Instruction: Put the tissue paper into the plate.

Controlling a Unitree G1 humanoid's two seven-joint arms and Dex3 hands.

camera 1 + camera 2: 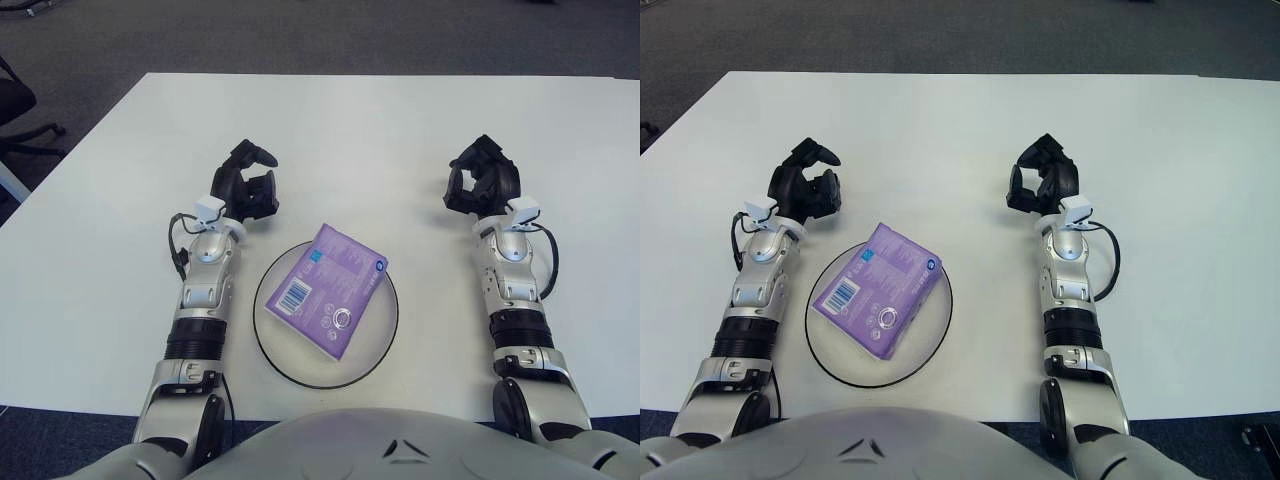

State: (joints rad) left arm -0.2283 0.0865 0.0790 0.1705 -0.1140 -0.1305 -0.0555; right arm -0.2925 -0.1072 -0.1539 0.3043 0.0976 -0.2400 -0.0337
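A purple tissue paper pack (pixel 327 288) lies flat inside the white plate with a dark rim (pixel 377 345), near the table's front edge. My left hand (pixel 249 186) is over the table just up and left of the plate, fingers relaxed and holding nothing. My right hand (pixel 482 178) is over the table to the right of the plate, well apart from it, fingers loosely curled and holding nothing. Neither hand touches the pack or the plate.
The white table (pixel 350 130) stretches far behind the hands. A dark office chair (pixel 15 120) stands on the carpet past the table's left edge.
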